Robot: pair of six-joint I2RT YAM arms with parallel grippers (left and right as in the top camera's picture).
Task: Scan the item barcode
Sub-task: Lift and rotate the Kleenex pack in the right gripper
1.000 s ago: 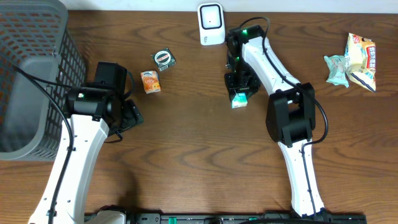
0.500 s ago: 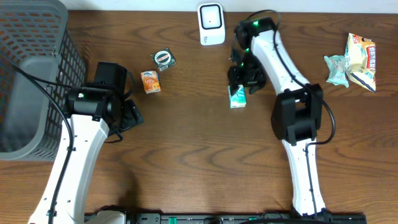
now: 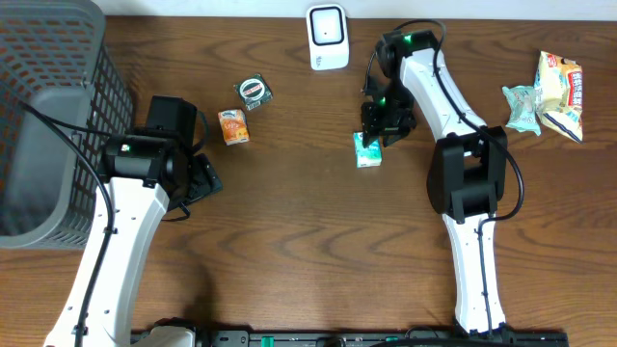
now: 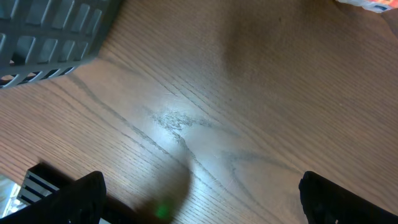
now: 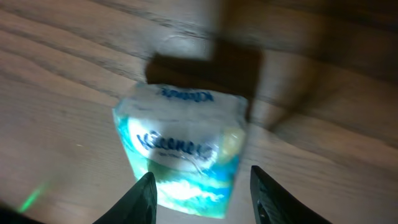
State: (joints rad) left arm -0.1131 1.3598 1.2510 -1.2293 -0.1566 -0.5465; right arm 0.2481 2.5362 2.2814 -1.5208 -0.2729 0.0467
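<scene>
At table (image 3: 289, 241) centre: tissue pack (image 5: 180, 152) lies loose under your right gripper (image 5: 204, 190), jaws apart. Left gripper (image 4: 202, 196) gapes, idle. Scanner (image 3: 328, 37) at eleven o'clock of the pack; pickup and scan apparently remain.

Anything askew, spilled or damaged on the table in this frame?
Nothing stands out. The tissue pack lies whole on the table beneath the open right gripper; no spill or damage shows anywhere.

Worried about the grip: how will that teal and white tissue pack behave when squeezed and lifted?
The tissue pack has a soft, puffy wrapper, so it will probably dent rather than resist. It looks light and is likely easy to lift. The film wrapper may slip; lying flat, it shouldn't roll.
</scene>
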